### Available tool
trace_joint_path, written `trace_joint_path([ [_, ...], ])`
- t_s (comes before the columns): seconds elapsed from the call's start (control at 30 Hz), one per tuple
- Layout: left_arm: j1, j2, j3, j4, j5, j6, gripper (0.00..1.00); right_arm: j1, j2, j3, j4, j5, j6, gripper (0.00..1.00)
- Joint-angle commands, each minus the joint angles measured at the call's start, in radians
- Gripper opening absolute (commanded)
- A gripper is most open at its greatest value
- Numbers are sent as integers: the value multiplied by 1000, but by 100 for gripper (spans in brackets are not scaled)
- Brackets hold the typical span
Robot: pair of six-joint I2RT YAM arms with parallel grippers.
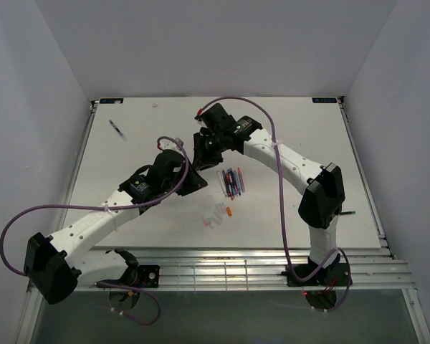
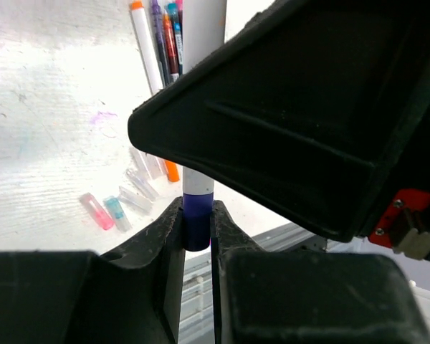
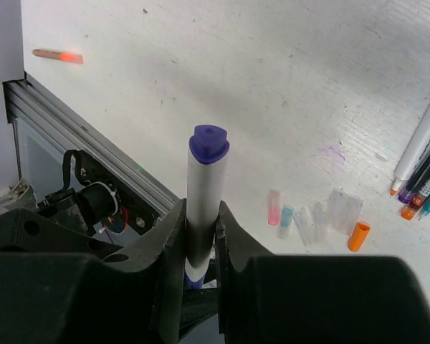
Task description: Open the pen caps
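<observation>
Both grippers are on one pen (image 3: 204,179), held up off the table over its middle, between the two arms. The right gripper (image 3: 199,215) is pinched narrow on the smooth white barrel. The left gripper (image 2: 198,216) is pinched narrow on the purple cap (image 2: 198,229) at the other end. From the left wrist I see cap and barrel meeting with no gap, so the cap's on. The free end of the barrel has a purple plug (image 3: 208,142), rounded-triangle in section. The fingers (image 3: 173,236) are matte black plastic, slightly grainy and wedge-shaped. On the table (image 1: 143,136) the loose caps (image 3: 322,215) lie flat in a small cluster. They're short tubes, mostly clear, plus a pink cap (image 3: 274,206), a teal cap (image 3: 287,219) and an orange cap (image 3: 358,236). The other pens (image 1: 231,183) lie side by side just beyond that cluster: thin sticks with coloured tips. One stray pen (image 1: 117,129) sits at far left, well apart. The tabletop is white, matte and scuffed, with a faint purple ink smudge (image 3: 333,152). Slotted aluminium rails (image 1: 236,269) run along the near edge, and plain pale walls (image 1: 201,43) stand on three sides. Purple cables (image 1: 282,215) loop off both arms.
</observation>
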Motion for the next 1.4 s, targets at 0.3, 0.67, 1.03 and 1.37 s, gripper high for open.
trace_joint_path([
  [0.3,-17,-175,-165,-24,76,26,0,-139,284,373,-99,-21,17,8],
  [0.67,-17,-361,-427,291,320,-120,0,-202,152,13,578,-484,233,8],
  [1.03,-17,-370,-418,205,271,-128,0,-199,124,150,231,-130,-76,8],
  [1.37,-17,-209,-438,129,209,-72,0,-369,-14,-165,78,-147,-190,8],
])
